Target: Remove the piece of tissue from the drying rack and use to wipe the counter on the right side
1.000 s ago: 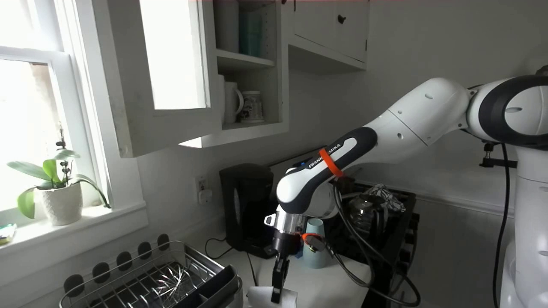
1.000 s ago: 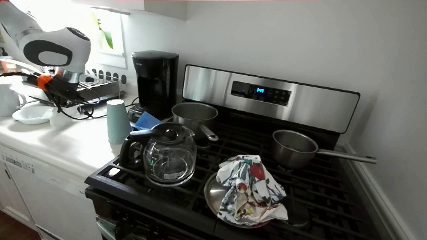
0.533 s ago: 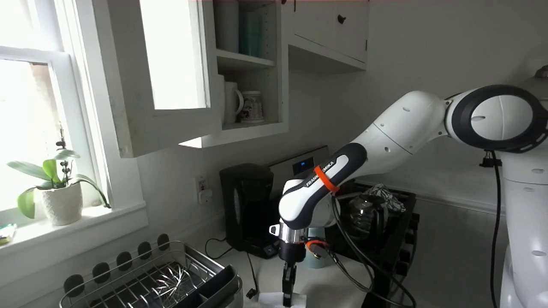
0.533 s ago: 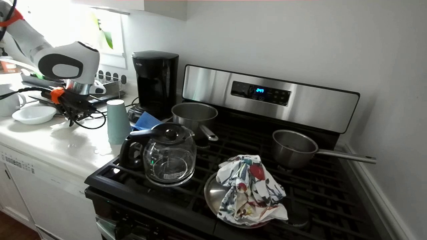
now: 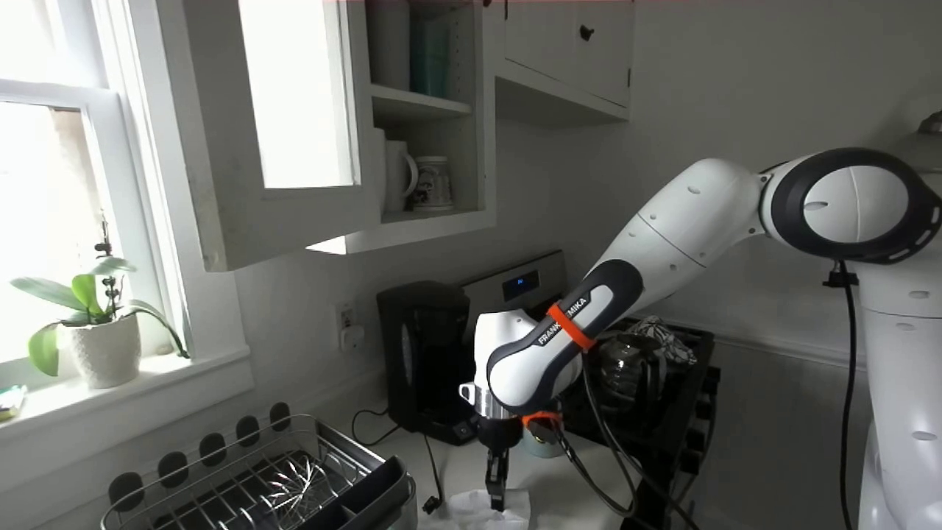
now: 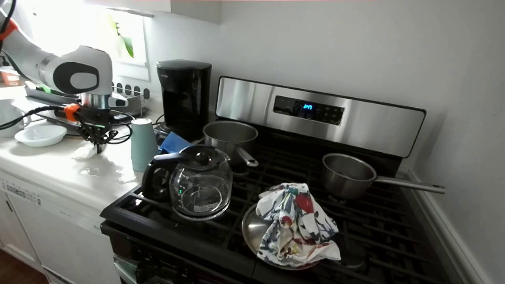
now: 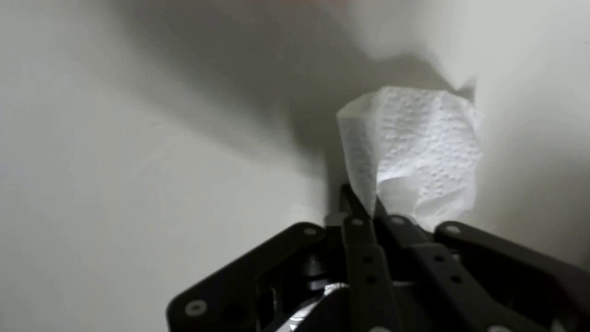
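The white tissue (image 7: 426, 143) is pinched at one end between the fingers of my gripper (image 7: 364, 198), which is shut on it. The rest fans out beyond the fingertips, low against the white counter (image 7: 161, 207). In both exterior views the gripper (image 5: 497, 502) (image 6: 98, 147) points straight down at the counter (image 5: 570, 489) (image 6: 47, 167), with the tissue (image 5: 467, 508) (image 6: 83, 152) around its tips. Whether the fingertips touch the counter I cannot tell. The drying rack (image 5: 352, 444) stands beside the gripper and holds a wire whisk; it also shows behind the arm (image 6: 136, 104).
The pale blue cup (image 6: 144, 148) stands close to the gripper's cables. Wet-looking spots (image 6: 90, 171) lie on the counter in front of the gripper. A white bowl (image 6: 40, 136), the coffee maker (image 6: 185, 94), a loose plug (image 5: 432, 504) and the stove with a glass carafe (image 6: 201, 189) surround it.
My gripper has come down towards the stove side, carrying the tissue; the tissue is now more crumpled and spread at the counter. The wrist has turned. The pale blue cup has shifted slightly.
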You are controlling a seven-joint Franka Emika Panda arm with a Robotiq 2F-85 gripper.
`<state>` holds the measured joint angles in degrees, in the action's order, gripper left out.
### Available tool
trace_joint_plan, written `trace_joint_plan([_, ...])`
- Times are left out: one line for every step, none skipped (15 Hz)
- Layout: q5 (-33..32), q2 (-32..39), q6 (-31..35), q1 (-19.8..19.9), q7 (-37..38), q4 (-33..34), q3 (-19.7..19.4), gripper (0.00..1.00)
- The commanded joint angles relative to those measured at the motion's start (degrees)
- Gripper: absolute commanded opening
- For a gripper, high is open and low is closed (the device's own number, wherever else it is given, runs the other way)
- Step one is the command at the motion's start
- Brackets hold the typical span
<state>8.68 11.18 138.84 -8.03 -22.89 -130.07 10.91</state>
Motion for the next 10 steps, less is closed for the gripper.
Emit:
trace_joint_plan([-9.2, 0.3, 1.5, -0.9, 7.2, -0.5, -1.6, 0.00])
trace_joint_plan([-11.9, 0.3, 1.5, -1.0, 9.2, -0.4, -2.0, 0.00])
trace_joint_plan([-14.2, 0.3, 1.5, -1.1, 11.0, -0.4, -2.3, 0.00])
trace_joint_plan([-16.4, 0.2, 1.7, -1.2, 12.9, -0.4, -2.7, 0.00])
trace_joint_plan([-18.6, 0.2, 1.9, -1.3, 14.7, -0.4, -3.1, 0.00])
trace_joint_plan([-20.9, 0.0, 2.0, -1.3, 16.5, -0.5, -3.6, 0.00])
trace_joint_plan([-22.8, -0.1, 1.7, -1.3, 17.8, -0.6, -4.0, 0.00])
trace_joint_plan([-23.7, -0.2, 1.3, -1.1, 18.7, -0.6, -4.3, 0.00])
trace_joint_plan([-24.3, -0.4, 1.0, -0.9, 19.5, -0.6, -4.6, 0.00])
trace_joint_plan([-25.2, -0.6, 0.8, -0.8, 20.4, -0.6, -5.0, 0.00])
